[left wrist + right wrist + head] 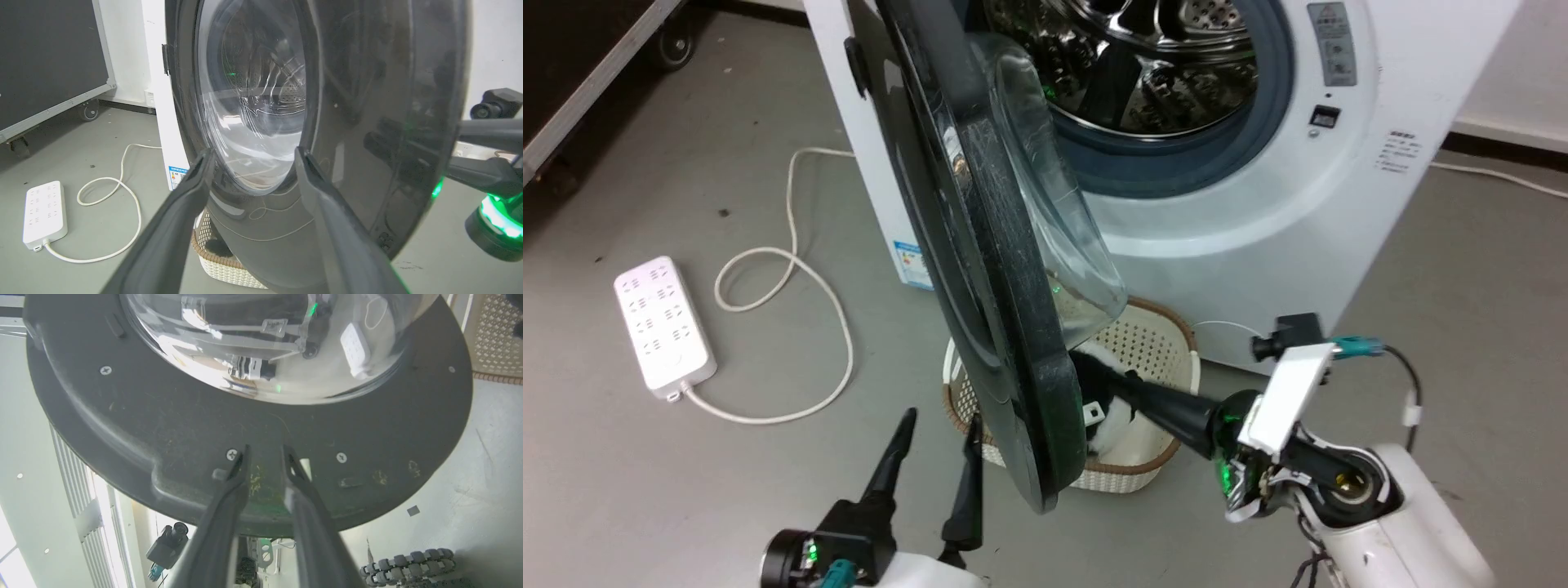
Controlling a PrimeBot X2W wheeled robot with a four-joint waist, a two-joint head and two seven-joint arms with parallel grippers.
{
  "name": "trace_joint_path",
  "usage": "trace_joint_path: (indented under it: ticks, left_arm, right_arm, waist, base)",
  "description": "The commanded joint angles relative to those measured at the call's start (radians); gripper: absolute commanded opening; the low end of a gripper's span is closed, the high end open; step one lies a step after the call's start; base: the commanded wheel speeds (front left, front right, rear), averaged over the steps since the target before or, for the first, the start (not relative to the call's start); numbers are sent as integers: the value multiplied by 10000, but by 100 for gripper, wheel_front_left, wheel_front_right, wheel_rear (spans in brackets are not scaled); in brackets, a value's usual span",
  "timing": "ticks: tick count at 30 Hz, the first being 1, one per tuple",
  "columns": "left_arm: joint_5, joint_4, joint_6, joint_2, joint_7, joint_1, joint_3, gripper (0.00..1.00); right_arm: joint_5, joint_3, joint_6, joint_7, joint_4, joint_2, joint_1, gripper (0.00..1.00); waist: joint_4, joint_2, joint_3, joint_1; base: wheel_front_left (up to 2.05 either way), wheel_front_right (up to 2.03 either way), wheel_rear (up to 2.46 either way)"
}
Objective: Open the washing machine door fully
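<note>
The door hides much of the basket; the door's top runs off the head view. The machine's small print is unreadable. The black-and-white thing inside the basket is unclear.

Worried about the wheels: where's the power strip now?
Head view, left side: the power strip lies on the floor, left of the washing machine, beside its looped cable.

Test lab — grey floor, wheeled case, power strip.

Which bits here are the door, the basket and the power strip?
door (996, 327), head view, black rim.
basket (1152, 343), head view, perforated inner wall.
power strip (662, 322), head view, top face.
</note>
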State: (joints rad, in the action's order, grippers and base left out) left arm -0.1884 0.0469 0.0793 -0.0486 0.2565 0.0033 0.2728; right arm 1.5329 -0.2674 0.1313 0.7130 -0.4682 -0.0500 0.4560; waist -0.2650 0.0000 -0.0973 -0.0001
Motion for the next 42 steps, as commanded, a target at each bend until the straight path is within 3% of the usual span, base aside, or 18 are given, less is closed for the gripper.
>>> trace_joint_path:
  ticks: [1,4,8,14,16,17,18,20,21,23,26,29,34,42]
  left_arm:
    - [-52,6,-40,-16,53,223,-144,100]
    - [-414,-71,-74,-16,53,304,-435,100]
    - [-542,-20,-159,-16,53,356,-761,100]
    - [-688,63,-308,-16,53,443,-1220,100]
    - [-681,68,-353,-16,53,501,-1395,100]
    - [-681,68,-353,-16,53,501,-1395,100]
    - [-691,45,-397,-16,53,571,-1587,100]
    - [-690,18,-407,-16,53,616,-1689,100]
    - [-693,-42,-442,-16,53,696,-1839,100]
    - [-673,-55,-487,-16,53,731,-1873,100]
    - [-505,-28,-652,-16,53,814,-1929,100]
    - [-388,19,-747,-16,53,815,-1919,100]
    - [-180,132,-820,-16,53,867,-1894,100]
    - [-39,183,-816,-16,53,954,-1859,100]
  right_arm:
    - [-219,167,-6,-383,129,-85,-191,100]
    - [-904,490,-6,-1290,586,-445,-354,100]
    - [-2653,740,-6,-3116,1736,-1212,-760,100]
    - [-6782,548,-6,-6785,3162,-2794,-1655,100]
    - [-8179,708,-6,-7818,3210,-3081,-1992,100]
    - [-8179,708,-6,-7818,3210,-3081,-1992,100]
    - [-9459,1022,-6,-8605,3253,-3101,-2340,100]
    - [-10068,1165,-6,-8892,3311,-3045,-2530,100]
    - [-11087,1590,-6,-9230,3462,-2762,-2977,100]
    - [-11577,1811,-6,-9341,3588,-2595,-3223,100]
    - [-12982,2708,-6,-9573,4245,-1655,-4217,100]
    - [-13757,2986,-6,-9652,4695,-1108,-4876,100]
    - [-14321,3032,-6,-9710,4940,-455,-5696,100]
    - [-14552,2921,-6,-9735,4898,-113,-6161,100]
  waist:
    - [131,0,123,1]
    - [331,0,254,1]
    - [651,0,474,1]
    - [1124,0,789,1]
    - [1304,0,884,1]
    - [1304,0,884,1]
    - [1497,0,956,1]
    - [1598,0,981,1]
    - [1752,0,1023,1]
    - [1802,0,1039,1]
    - [1972,0,1019,1]
    - [2035,0,1001,1]
    - [2097,0,996,1]
    - [2087,0,1015,1]
  base:
    - [0,0,0]
    - [0,0,0]
    - [0,0,0]
    - [0,0,0]
    - [0,0,0]
    - [0,0,0]
    - [0,0,0]
    - [0,0,0]
    - [0,0,0]
    - [0,0,0]
    - [0,0,0]
    - [0,0,0]
    - [0,0,0]
    - [0,0,0]
